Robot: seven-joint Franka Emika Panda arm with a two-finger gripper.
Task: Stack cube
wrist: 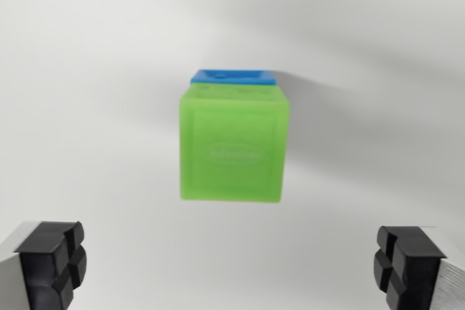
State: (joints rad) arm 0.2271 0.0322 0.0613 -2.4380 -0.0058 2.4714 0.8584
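A green cube (232,144) fills the middle of the wrist view, its top face toward the camera. Behind its upper edge a strip of a blue cube (234,76) shows; the green one sits on it and hides most of it. My gripper (231,266) is open, above and clear of the cubes. Its black pads (52,260) stand wide apart at the lower corners, one at the wrist view's left and one at the wrist view's right. Nothing is between them.
The cubes rest on a plain white surface (87,70). Soft shadows fall to the wrist view's right of the stack.
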